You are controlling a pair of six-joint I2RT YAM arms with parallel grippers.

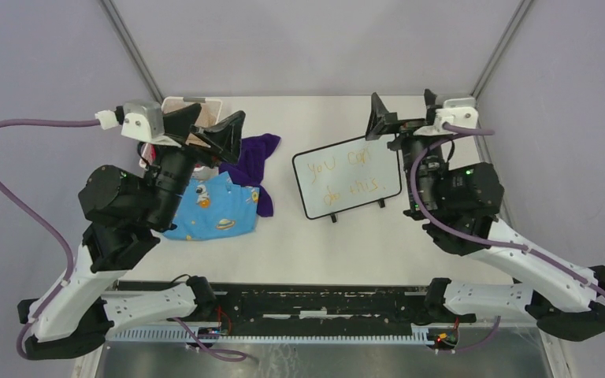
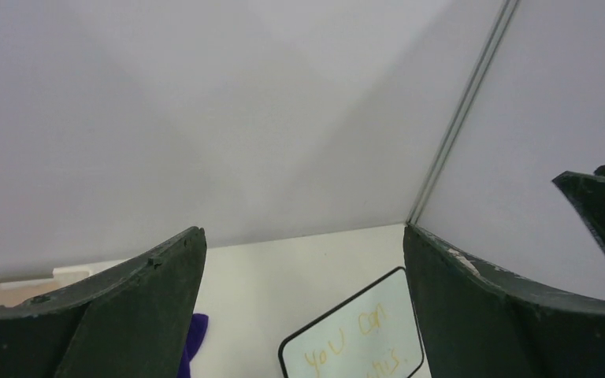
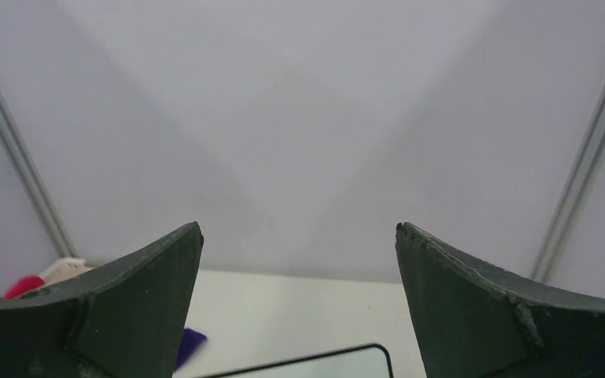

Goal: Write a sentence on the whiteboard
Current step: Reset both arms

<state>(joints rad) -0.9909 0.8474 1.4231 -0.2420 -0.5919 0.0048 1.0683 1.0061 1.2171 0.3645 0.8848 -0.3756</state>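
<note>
The whiteboard (image 1: 347, 183) stands tilted on its two black feet at the table's middle right. The sentence (image 1: 343, 178) is on it in thin yellow-orange letters, "you can" over "do this". My left gripper (image 1: 209, 126) is open and empty, raised above the cloths to the left of the board. My right gripper (image 1: 404, 110) is open and empty, raised just behind the board's right end. The left wrist view shows the board (image 2: 339, 335) and its writing (image 2: 362, 350) low between the open jaws (image 2: 302, 230). The right wrist view shows only the board's top edge (image 3: 315, 364) below its open jaws (image 3: 298, 225). No marker is in view.
A purple cloth (image 1: 257, 161) and a blue patterned cloth (image 1: 209, 211) lie left of the board. A white bin (image 1: 193, 105) sits at the back left, mostly hidden behind my left gripper. Grey walls and metal posts (image 1: 496, 47) enclose the table.
</note>
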